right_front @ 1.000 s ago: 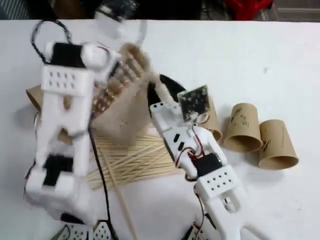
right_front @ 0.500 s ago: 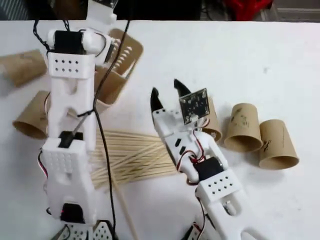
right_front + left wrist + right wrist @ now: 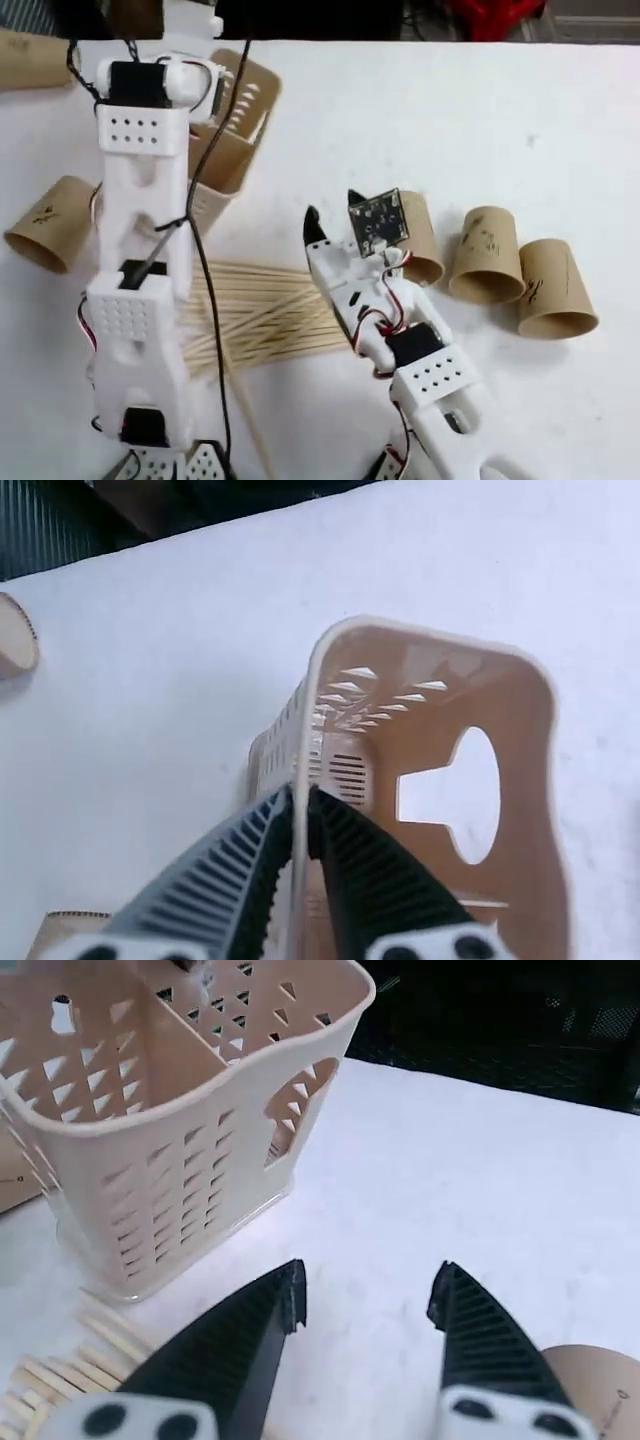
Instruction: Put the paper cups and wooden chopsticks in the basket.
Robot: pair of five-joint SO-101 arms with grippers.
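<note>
The beige slotted basket (image 3: 253,97) stands at the back left of the table, and my left gripper (image 3: 301,811) is shut on its rim wall (image 3: 440,670). A pile of wooden chopsticks (image 3: 265,310) lies between the two arms, with one stick (image 3: 248,415) pointing toward the front edge. My right gripper (image 3: 330,212) is open over bare table, just behind the pile and to the right of the basket (image 3: 170,1130). Three paper cups (image 3: 418,238) (image 3: 485,255) (image 3: 555,290) lie on their sides to its right. Two more cups (image 3: 45,228) (image 3: 30,58) lie at the left.
The left arm (image 3: 140,280) stretches over the left end of the chopsticks (image 3: 60,1370), with a black cable (image 3: 205,300) trailing beside it. Bare white table (image 3: 480,120) spreads behind the right-hand cups. Dark clutter lines the far edge.
The basket, tilted over the pile a second ago, has gone back and left and stands upright. Two left cups have rolled farther left and back. The right gripper drew back slightly.
</note>
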